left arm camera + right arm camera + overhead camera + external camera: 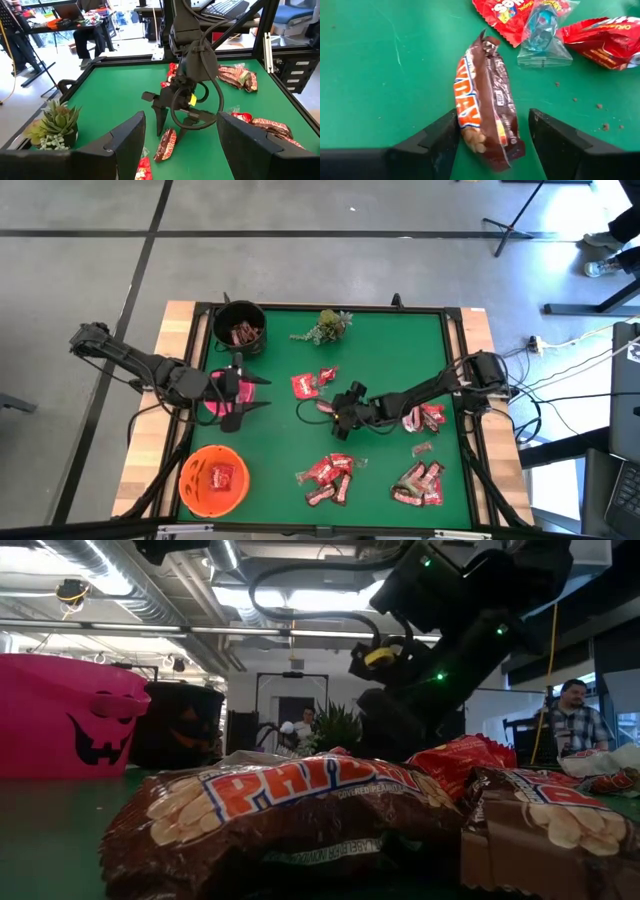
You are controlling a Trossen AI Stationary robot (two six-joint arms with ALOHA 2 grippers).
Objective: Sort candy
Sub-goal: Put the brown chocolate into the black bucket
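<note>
Overhead, table-level, two wrist cams; shared table (400, 360).

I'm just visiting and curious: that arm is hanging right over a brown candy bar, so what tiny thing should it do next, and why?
Probably close the right tool on the brown candy bar. The bar already lies between the two open fingers on the green table, so a squeeze should grip it before any lift. The left tool waits open near the pink bowl.
</note>
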